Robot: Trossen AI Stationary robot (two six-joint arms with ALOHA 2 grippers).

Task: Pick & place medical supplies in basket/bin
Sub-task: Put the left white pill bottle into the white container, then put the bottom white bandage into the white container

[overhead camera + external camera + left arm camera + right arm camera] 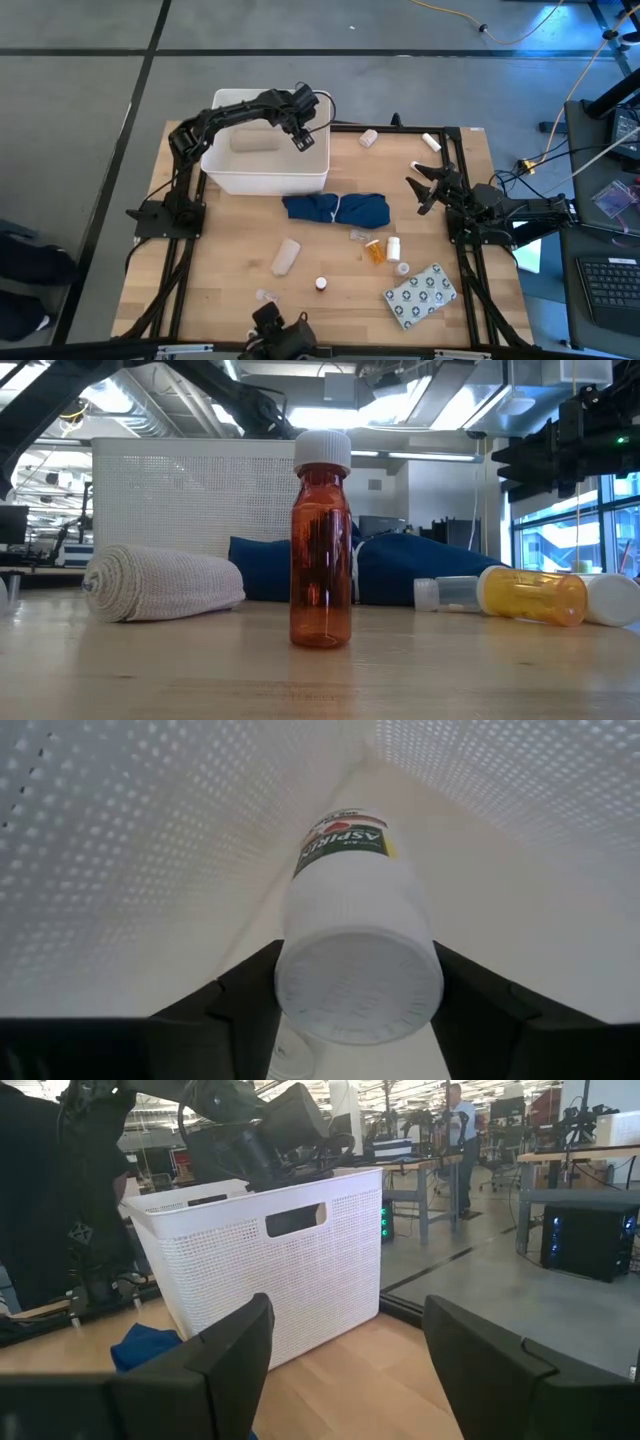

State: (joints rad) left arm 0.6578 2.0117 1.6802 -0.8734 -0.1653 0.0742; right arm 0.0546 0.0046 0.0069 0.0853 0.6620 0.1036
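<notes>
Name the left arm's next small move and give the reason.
Probably open the left gripper wider and let go. The white aspirin bottle sits between its fingers, already inside the white basket above the floor, so releasing should drop it in. The right gripper waits open over the table.

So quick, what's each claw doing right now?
Left gripper: inside the bin, around an aspirin bottle.
Right gripper: open, empty.

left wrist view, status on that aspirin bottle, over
Left gripper inside the white bin, aspirin bottle between its fingers. Right gripper open, idle at table's right side. Nothing blocking.
</notes>
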